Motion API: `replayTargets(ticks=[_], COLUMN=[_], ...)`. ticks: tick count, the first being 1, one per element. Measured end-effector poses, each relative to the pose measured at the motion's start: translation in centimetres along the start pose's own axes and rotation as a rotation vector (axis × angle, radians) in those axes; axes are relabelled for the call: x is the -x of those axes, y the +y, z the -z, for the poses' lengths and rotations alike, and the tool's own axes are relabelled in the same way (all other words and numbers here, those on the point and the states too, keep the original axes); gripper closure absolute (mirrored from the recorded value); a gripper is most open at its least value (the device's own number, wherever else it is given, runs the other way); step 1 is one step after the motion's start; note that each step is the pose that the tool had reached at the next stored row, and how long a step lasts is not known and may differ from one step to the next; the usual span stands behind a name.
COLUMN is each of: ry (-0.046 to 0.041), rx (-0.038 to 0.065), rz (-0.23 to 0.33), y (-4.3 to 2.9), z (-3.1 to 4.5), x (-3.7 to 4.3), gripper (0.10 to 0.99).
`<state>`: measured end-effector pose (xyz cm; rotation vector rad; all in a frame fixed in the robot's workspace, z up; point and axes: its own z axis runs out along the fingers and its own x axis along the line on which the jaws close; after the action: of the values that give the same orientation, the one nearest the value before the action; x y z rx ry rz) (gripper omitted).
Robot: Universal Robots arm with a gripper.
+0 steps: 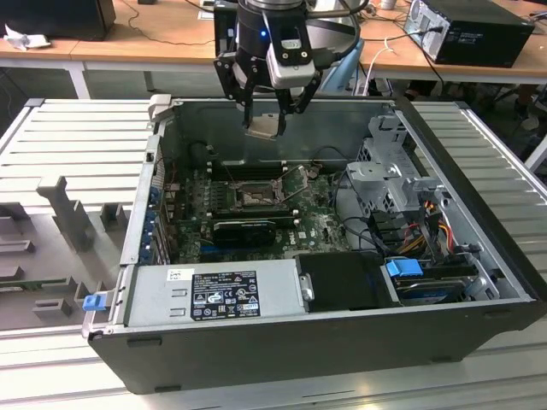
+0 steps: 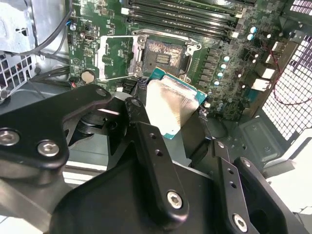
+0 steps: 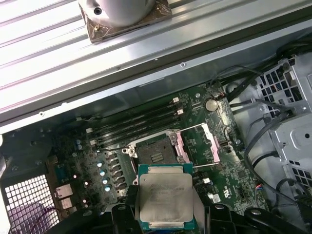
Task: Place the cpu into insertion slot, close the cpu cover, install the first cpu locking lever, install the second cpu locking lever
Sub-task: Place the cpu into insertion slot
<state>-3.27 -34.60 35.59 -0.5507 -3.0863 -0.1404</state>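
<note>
A robot gripper (image 1: 267,118), fingers clamped on the cpu (image 3: 165,200) edges, holds it flat above the motherboard (image 3: 239,185) and its insertion slot (image 3: 157,152), where the cpu cover (image 3: 213,145) stands open to receive the chip.

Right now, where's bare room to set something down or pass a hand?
Bare: the ribbed table on the exterior view's right of the case, and on that view's left the strip beyond the grey fixtures. The insertion slot is empty; the gripper holds the cpu above the board. Crowded: cables by the drive cage.
</note>
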Motion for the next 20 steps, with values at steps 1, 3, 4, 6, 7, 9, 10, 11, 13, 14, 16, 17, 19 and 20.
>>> replayTargets(ticks=[1, 3, 4, 6, 7, 9, 10, 11, 13, 14, 16, 17, 19, 20], ry=[-0.0004, -0.0017, -0.0022, -0.0034, -0.0039, -0.0052, -0.0057, -0.0062, -0.0079, -0.0085, -0.0098, -0.0108, -0.0128, -0.0150], rx=[0.000, 0.000, 0.000, 0.001, 0.001, 0.000, 0.001, 0.001, 0.001, 0.001, 0.001, 0.001, 0.002, 0.002], rz=[-0.005, -0.019, -0.025, -0.038, -0.043, -0.056, -0.062, -0.067, -0.086, -0.093, -0.109, -0.120, -0.143, -0.168], y=[0.00, 0.00, 0.00, 0.00, 0.00, -0.01, -0.01, -0.01, -0.01, -0.01, -0.01, -0.01, -0.02, -0.02], z=[-0.01, -0.02, -0.03, -0.05, -0.05, -0.07, -0.07, -0.08, -0.10, -0.11, -0.15, -0.17, -0.18, -0.20], x=[0.00, 0.00, 0.00, 0.00, 0.00, 0.00, 0.00, 0.00, 0.00, 0.00, 0.00, 0.00, 0.00, 0.00], gripper=[0.561, 0.561, 0.561, 0.561, 0.561, 0.561, 0.561, 0.561, 0.561, 0.561, 0.561, 0.561, 0.561, 0.561])
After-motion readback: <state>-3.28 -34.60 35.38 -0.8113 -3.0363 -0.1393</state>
